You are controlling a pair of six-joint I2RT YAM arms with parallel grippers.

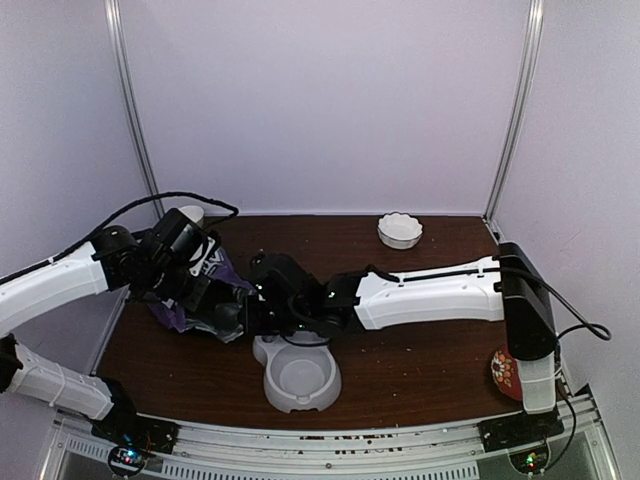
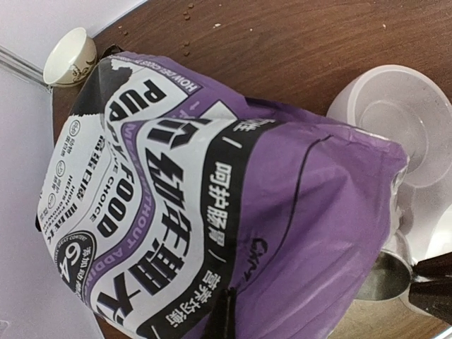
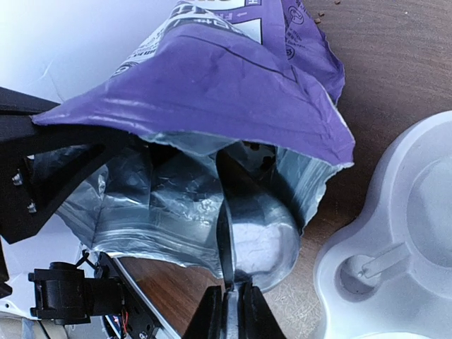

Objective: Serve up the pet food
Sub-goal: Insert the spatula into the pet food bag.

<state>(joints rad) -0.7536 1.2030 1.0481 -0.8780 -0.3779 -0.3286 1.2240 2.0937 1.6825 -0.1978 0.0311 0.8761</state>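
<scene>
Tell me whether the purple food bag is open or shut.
Open: the mouth of the purple bag gapes, silver lining exposed, and the metal scoop in the right claw reaches into it.

We see a dark brown wooden table. On it: grey double bowl front centre, white fluted dish back right, small white cup far left, red patterned disc right edge, stray kibble pellets, purple puppy food bag left.

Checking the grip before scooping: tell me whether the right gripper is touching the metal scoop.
Touching. The right wrist view shows the right gripper with its fingers closed on the handle of the metal scoop, at the purple bag's open mouth.
</scene>
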